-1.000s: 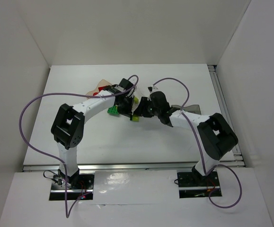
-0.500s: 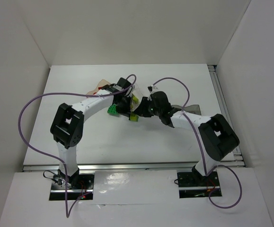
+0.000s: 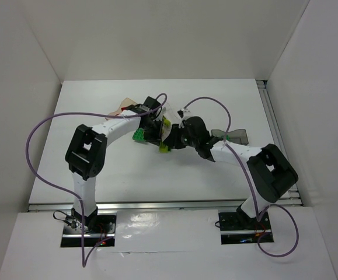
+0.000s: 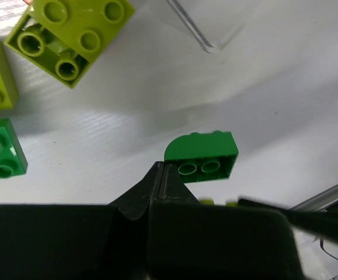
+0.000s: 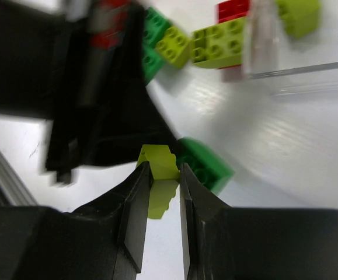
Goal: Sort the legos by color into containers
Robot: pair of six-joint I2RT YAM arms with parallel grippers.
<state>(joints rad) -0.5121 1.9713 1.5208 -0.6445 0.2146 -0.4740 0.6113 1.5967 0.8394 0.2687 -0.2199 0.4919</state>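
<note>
A yellow-green lego (image 5: 159, 162) is pinched between the fingers of the right gripper (image 5: 164, 175), low in the middle of the right wrist view. A dark green lego (image 5: 208, 164) is seen just to its right. The left gripper (image 4: 160, 174) is closed on the thin edge of that dark green lego. Further legos (image 4: 75, 35) are scattered at the upper left of the left wrist view. In the top view, the smoky grey container (image 3: 237, 137) is found right of centre and the orange-tinted container (image 3: 126, 107) left of centre.
</note>
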